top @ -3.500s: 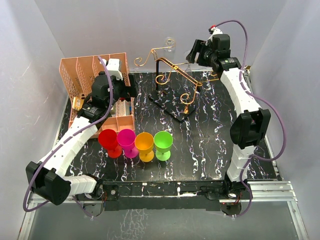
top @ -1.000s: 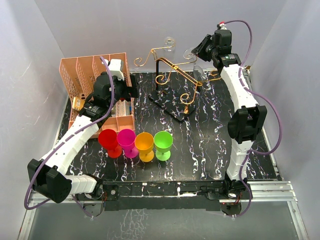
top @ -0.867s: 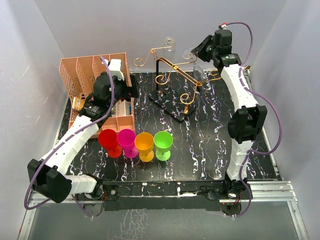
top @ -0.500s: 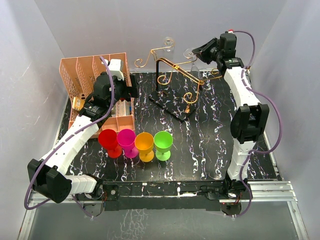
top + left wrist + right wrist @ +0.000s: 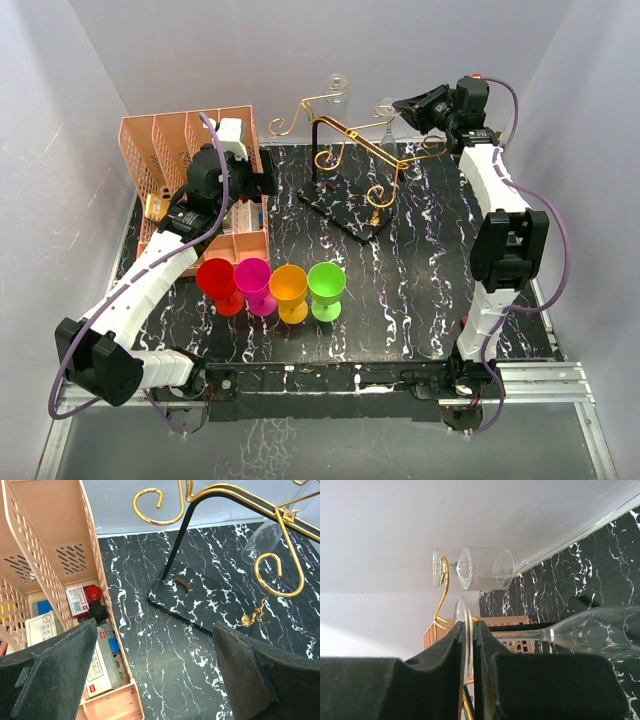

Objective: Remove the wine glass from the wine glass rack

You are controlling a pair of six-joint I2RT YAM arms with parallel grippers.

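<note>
Pulled rightward, wine glass (image 5: 590, 636) sits beside gold scroll (image 5: 443, 587).

The wine glass rack (image 5: 362, 146) is gold and black, wine glass (image 5: 592, 633) clear, table (image 5: 420, 270) black veined white.

Right of the wine glass rack (image 5: 350, 150), and from there toward the arm bases, we see bare table (image 5: 430, 280) with room enough to pass. Left of the rack the peach organiser (image 5: 160, 150) blocks the way, leaving only a lane of table beside the rack's black base. Four coloured goblets (image 5: 289, 283) stand in a row well in front of the rack. The back wall (image 5: 200, 50) is close behind it. A clear glass (image 5: 485, 568) hangs on the rack's far scroll arm.
</note>
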